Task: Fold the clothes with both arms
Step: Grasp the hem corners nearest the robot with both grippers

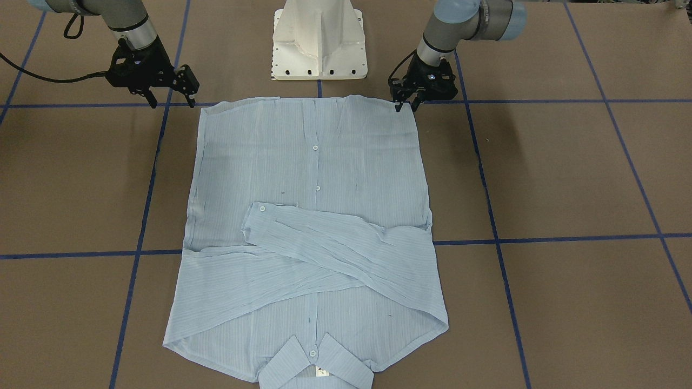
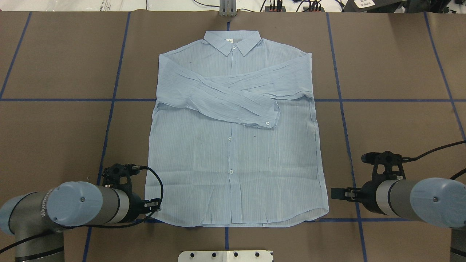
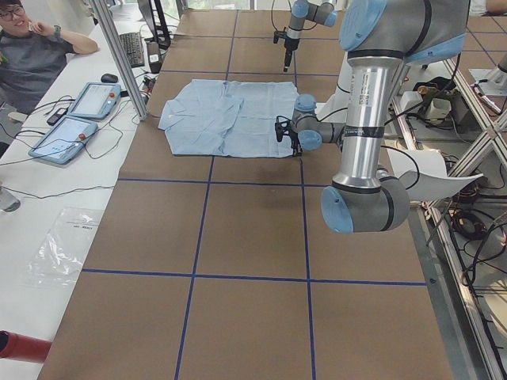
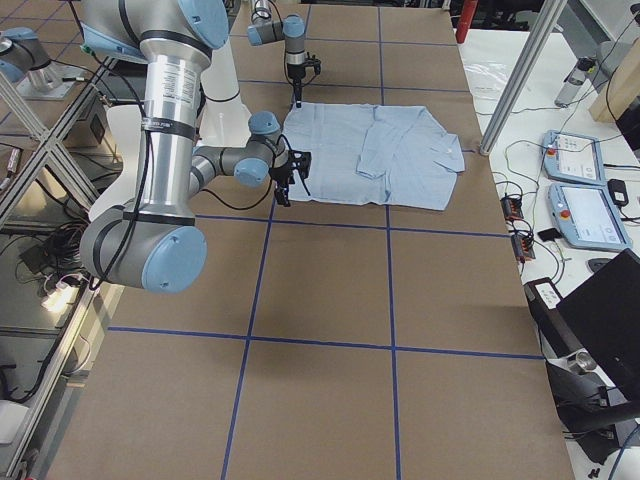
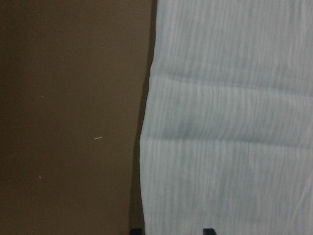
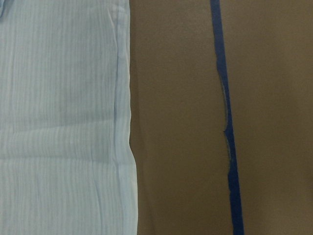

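The pale blue striped shirt (image 1: 313, 178) (image 2: 233, 153) lies flat and buttoned, collar (image 2: 233, 40) at the far side, with both sleeves crossed over the chest. My left gripper (image 1: 406, 106) is open and low at the near hem corner. In the left wrist view, its two dark fingertips stand either side of the shirt's side edge (image 5: 146, 147). My right gripper (image 1: 173, 101) (image 2: 338, 193) is open, with nothing between its fingers. It hangs just outside the other hem corner, off the cloth. The right wrist view shows only the shirt's edge (image 6: 129, 122) and brown table with a blue tape line.
The white pedestal base (image 1: 319, 43) stands just behind the hem. Blue tape lines (image 6: 225, 117) cross the brown table (image 1: 567, 173). A seated person (image 3: 32, 55) and teach pendants (image 3: 79, 119) are on the side bench beyond the collar end.
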`<state>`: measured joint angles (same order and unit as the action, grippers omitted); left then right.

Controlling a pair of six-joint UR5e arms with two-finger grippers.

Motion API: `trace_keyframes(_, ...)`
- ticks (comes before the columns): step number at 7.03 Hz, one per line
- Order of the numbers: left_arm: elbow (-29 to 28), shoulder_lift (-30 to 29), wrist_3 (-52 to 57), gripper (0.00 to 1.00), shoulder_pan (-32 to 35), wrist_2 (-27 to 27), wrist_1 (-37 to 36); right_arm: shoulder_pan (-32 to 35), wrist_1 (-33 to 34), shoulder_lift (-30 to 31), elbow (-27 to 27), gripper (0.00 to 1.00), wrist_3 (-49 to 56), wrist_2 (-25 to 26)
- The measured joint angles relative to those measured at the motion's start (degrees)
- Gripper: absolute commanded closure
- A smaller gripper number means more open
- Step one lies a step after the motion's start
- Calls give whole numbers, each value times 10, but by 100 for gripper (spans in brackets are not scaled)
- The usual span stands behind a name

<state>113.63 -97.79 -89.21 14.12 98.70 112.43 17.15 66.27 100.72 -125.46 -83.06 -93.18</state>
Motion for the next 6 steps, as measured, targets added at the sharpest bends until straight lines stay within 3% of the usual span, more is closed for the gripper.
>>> trace_keyframes(1, 0, -1, 0, 57, -1, 0, -5, 0, 0, 0, 1, 0, 0, 0)
trace_keyframes(2, 0, -1, 0, 74, -1, 0, -6, 0, 0, 1, 2, 0, 0, 0)
trace_keyframes(3, 1, -2, 0, 100, -1, 0, -7, -1, -1, 2, 3, 0, -1, 0)
trace_keyframes(6, 8, -2, -9, 100, -1, -1, -7, -21, -11, 6, 9, 2, -34, 19)
